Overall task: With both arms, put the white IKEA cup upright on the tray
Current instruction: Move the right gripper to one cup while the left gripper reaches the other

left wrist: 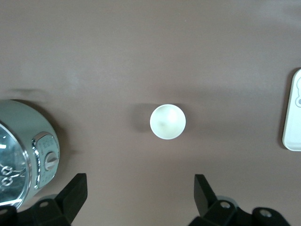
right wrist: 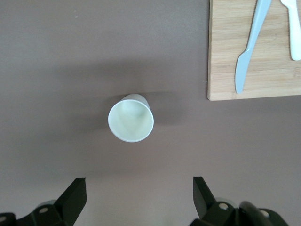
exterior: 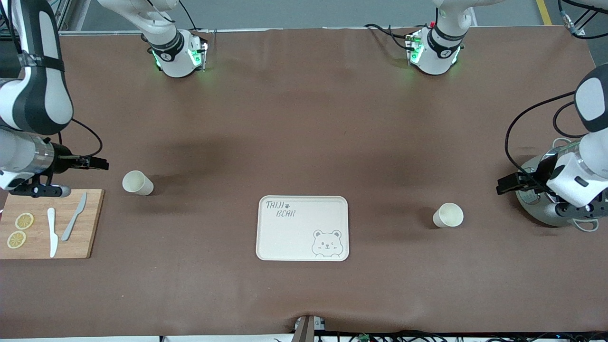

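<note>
I see two smooth white cups, both standing upright on the matte brown table: one cup at about three o'clock from the tray, the other cup at about ten o'clock, neither on it. The tray is a flat cream rectangle with rounded corners and a grey bear drawing. My left gripper hangs with fingers spread wide and empty over a rounded metal cooker. My right gripper is likewise wide and empty above the wooden cutting board, which carries two plastic knives and lemon slices.
</note>
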